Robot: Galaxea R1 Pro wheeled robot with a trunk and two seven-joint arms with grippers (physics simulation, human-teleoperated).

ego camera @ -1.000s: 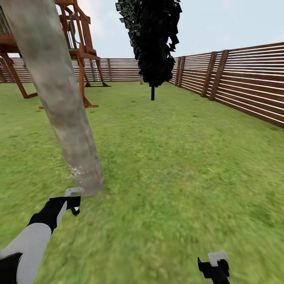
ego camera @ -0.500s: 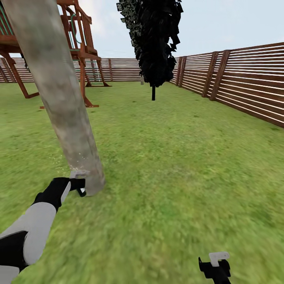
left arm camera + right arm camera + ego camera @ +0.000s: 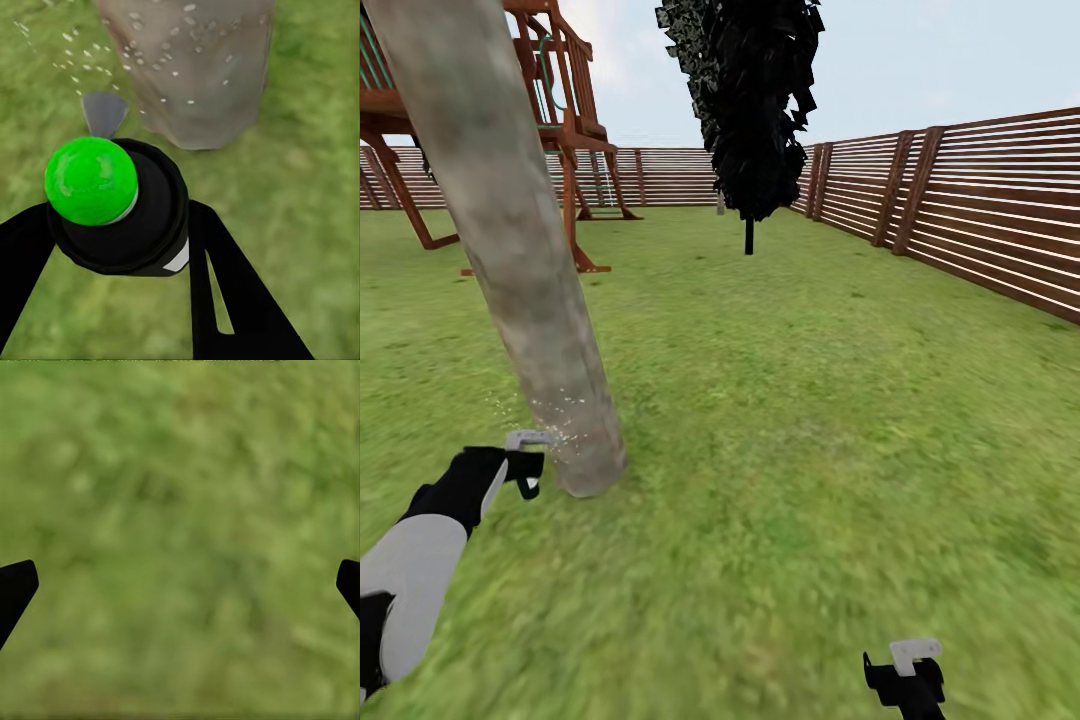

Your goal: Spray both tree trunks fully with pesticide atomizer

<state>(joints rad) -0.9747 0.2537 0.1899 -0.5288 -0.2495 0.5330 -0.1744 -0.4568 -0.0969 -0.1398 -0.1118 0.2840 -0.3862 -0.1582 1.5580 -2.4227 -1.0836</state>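
The right end effector (image 3: pixel 905 668) hangs low over the grass (image 3: pixel 810 450), fingers spread wide and empty. The left end effector (image 3: pixel 112 225) is clamped around the pesticide atomizer (image 3: pixel 120 206), its top showing green, held just beside the tree trunk (image 3: pixel 520 260) base, where white pesticide specks (image 3: pixel 555 410) drift. Beyond stand a black cypress-like tree (image 3: pixel 745 100), wooden play structure (image 3: pixel 555 110) and slatted fence (image 3: pixel 960 200).

Black cypress-like tree (image 3: pixel 745 100): narrow, dark foliage on a thin black stem, standing far back on the grass. Taken as landmark. Wooden play structure (image 3: pixel 555 120): reddish-brown posts and braces, raised platform, well to the left of the cypress, at about the same depth. Pale blue sky (image 3: pixel 940 60): hazy, open to the cypress's right.
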